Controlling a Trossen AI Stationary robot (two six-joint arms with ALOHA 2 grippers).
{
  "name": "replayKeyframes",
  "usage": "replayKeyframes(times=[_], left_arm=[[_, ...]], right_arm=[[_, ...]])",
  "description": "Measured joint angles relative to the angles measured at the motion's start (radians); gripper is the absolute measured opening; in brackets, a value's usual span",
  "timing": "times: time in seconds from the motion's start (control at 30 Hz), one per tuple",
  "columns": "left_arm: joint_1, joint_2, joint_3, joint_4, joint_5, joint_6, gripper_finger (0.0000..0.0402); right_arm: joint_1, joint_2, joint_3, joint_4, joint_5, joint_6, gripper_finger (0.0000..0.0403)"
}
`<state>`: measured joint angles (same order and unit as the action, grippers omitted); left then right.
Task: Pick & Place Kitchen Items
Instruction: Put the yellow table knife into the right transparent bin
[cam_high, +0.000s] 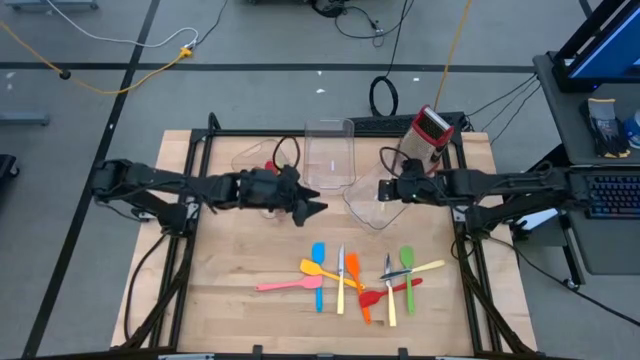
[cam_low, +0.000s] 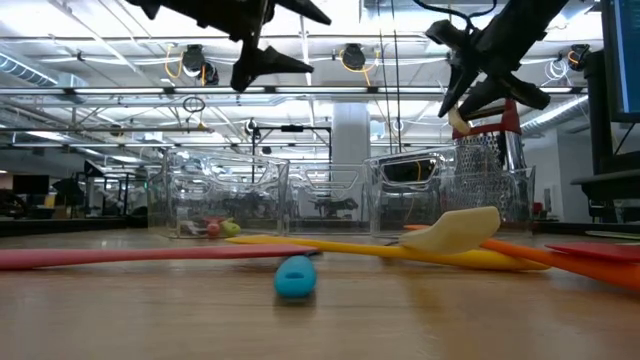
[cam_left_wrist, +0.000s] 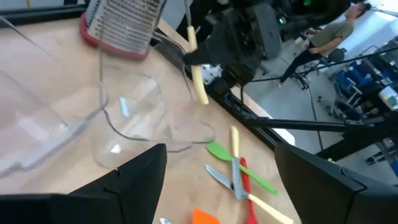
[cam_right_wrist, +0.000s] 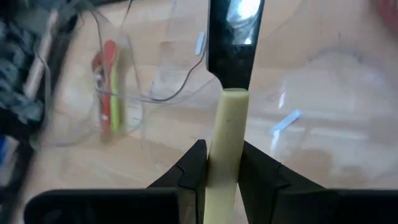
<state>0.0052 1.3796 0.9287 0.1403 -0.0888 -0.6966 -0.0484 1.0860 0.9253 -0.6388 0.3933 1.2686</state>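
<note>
While the left gripper (cam_high: 312, 207) hangs with its fingers spread and empty just left of centre in the high view, the right gripper (cam_right_wrist: 219, 168) is clamped on the cream handle of a metal knife (cam_right_wrist: 231, 74), holding it over the clear plastic bin (cam_high: 372, 205) right of centre. Two other clear bins sit in the upper middle, one (cam_right_wrist: 115, 93) holding a red and a green utensil, and a red-and-silver box grater (cam_high: 428, 132) stands at the upper right. Most remaining spatulas, spoons and cutlery (cam_high: 355, 280) lie scattered on the wooden table (cam_high: 230, 300) in the lower centre.
</note>
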Motion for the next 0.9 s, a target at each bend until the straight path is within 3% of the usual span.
replayKeyframes(times=[0.23, 0.37, 0.9], left_arm=[[0.101, 0.000, 0.000, -0.032, 0.126, 0.013, 0.0306], [0.138, 0.000, 0.000, -0.042, 0.147, 0.011, 0.0306], [0.186, 0.000, 0.000, -0.033, 0.152, 0.003, 0.0306]], right_arm=[[-0.061, 0.009, 0.000, 0.040, -0.003, -0.433, 0.0058], [-0.106, 0.009, 0.000, 0.033, -0.042, -0.687, 0.0058], [-0.173, 0.009, 0.000, 0.036, -0.058, -1.267, 0.0058]])
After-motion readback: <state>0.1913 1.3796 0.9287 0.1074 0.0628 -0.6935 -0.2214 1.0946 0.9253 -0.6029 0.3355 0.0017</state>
